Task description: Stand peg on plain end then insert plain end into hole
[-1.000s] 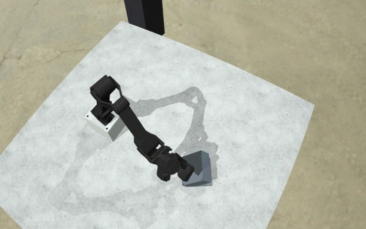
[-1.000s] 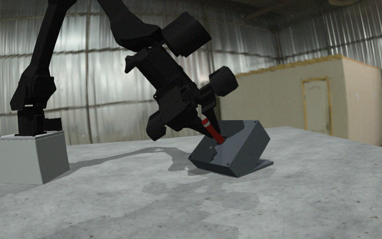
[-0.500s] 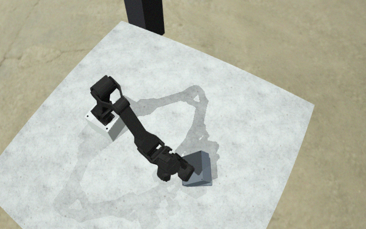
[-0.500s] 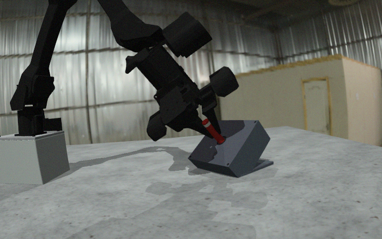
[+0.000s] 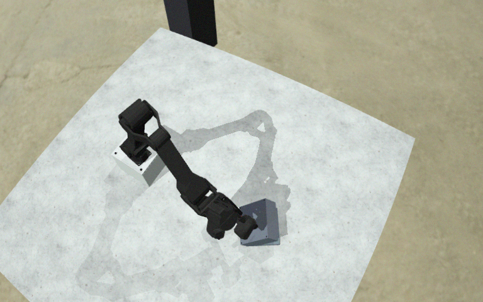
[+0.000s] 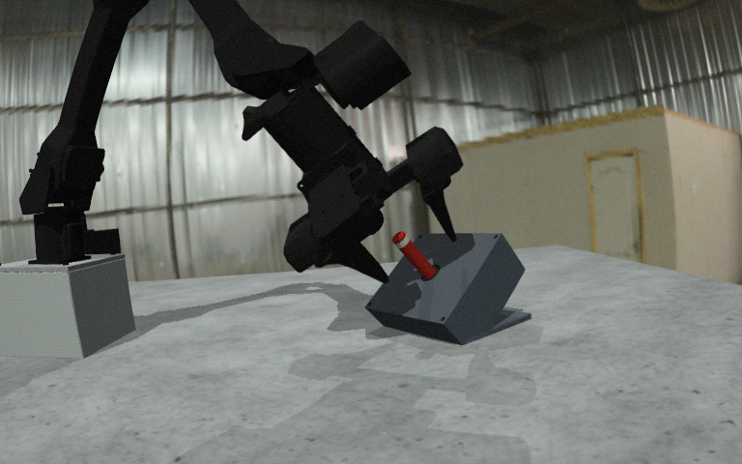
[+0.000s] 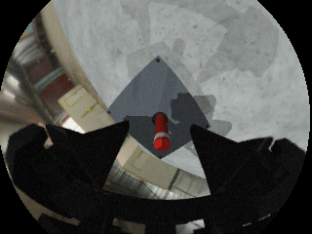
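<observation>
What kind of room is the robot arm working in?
Probably a warehouse or big workshop: ribbed metal walls behind the arm, a plain boxy room with a door, and a concrete-looking table.

One peg (image 6: 413, 255), one sloped panel (image 6: 470, 290), one hole (image 6: 428, 276), one gripper (image 6: 419, 259)
</observation>
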Controlling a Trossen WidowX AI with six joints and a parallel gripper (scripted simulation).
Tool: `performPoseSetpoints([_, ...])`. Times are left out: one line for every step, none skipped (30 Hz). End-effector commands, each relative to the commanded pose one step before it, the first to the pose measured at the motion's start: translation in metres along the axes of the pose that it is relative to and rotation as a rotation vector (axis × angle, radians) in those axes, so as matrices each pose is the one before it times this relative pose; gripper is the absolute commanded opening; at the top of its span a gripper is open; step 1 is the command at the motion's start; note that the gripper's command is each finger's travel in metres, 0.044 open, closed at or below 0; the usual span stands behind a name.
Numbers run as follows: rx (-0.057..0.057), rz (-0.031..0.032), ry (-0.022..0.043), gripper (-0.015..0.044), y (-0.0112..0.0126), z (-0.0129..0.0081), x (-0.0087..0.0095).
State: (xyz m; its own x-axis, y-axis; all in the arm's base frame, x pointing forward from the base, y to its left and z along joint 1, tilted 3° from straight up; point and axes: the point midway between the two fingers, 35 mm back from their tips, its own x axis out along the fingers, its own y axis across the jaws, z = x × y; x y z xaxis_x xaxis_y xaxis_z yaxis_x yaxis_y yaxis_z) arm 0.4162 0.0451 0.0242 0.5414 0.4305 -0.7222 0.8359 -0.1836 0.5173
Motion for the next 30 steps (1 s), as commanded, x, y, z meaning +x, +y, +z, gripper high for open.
performPoseSetpoints([-0.0033,-0.00072,0.00126,0.044,0.00028,-0.00013,-0.00571])
performPoseSetpoints([0.0,0.00006,-0.0002,0.044,0.00019,0.00007,-0.00149])
performPoseSetpoints([0.0,0.00006,-0.0002,0.044,0.00019,0.00007,-0.00151])
performPoseSetpoints([0.0,0.00006,-0.0002,0.044,0.00019,0.00007,-0.00153])
performPoseSetpoints([0.0,0.00006,-0.0002,0.044,0.00018,0.00007,-0.00151])
performPoseSetpoints([0.0,0.00006,-0.00019,0.044,0.00018,0.00007,-0.00151])
performPoseSetpoints([0.0001,0.00006,-0.00019,0.044,0.00018,0.00007,-0.00151])
performPoseSetpoints([0.0001,0.00007,-0.00019,0.044,0.00018,0.00007,-0.00153])
performPoseSetpoints([0.0001,0.00007,-0.00019,0.044,0.00018,0.00006,-0.00153])
performPoseSetpoints([0.0001,0.00007,-0.00019,0.044,0.00018,0.00006,-0.00153])
performPoseSetpoints([0.0001,0.00007,-0.00019,0.044,0.00018,0.00006,-0.00153])
performPoseSetpoints([0.0001,0.00008,-0.00019,0.044,0.00017,0.00006,-0.00153])
performPoseSetpoints([0.0001,0.00008,-0.00018,0.044,0.00017,0.00006,-0.00153])
performPoseSetpoints([0.0001,0.00008,-0.00018,0.044,0.00016,0.00006,-0.00153])
performPoseSetpoints([0.0001,0.00008,-0.00018,0.044,0.00016,0.00006,-0.00153])
performPoseSetpoints([0.0001,0.00008,-0.00018,0.044,0.00016,0.00006,-0.00153])
performPoseSetpoints([0.0001,0.00009,-0.00018,0.044,0.00016,0.00006,-0.00157])
performPoseSetpoints([0.0001,0.00009,-0.00018,0.044,0.00015,0.00006,-0.00157])
performPoseSetpoints([0.0001,0.00009,-0.00018,0.044,0.00015,0.00006,-0.00157])
performPoseSetpoints([0.0001,0.0001,-0.00018,0.044,0.00014,0.00006,-0.00157])
performPoseSetpoints([0.0001,0.0001,-0.00017,0.044,0.00014,0.00006,-0.00156])
performPoseSetpoints([0.0001,0.0001,-0.00017,0.044,0.00014,0.00006,-0.00156])
performPoseSetpoints([0.0001,0.0001,-0.00017,0.044,0.00013,0.00006,-0.00156])
performPoseSetpoints([0.0001,0.00011,-0.00017,0.044,0.00013,0.00006,-0.00156])
performPoseSetpoints([0.0001,0.00011,-0.00017,0.044,0.00012,0.00006,-0.00156])
performPoseSetpoints([0.0001,0.00011,-0.00016,0.044,0.00012,0.00006,-0.00156])
performPoseSetpoints([0.0001,0.00011,-0.00016,0.044,0.00012,0.00006,-0.00156])
performPoseSetpoints([0.0001,0.00012,-0.00016,0.044,0.00011,0.00006,-0.00156])
performPoseSetpoints([0.0001,0.00012,-0.00016,0.044,0.00011,0.00005,-0.00156])
performPoseSetpoints([0.0001,0.00012,-0.00016,0.044,0.0001,0.00005,-0.00156])
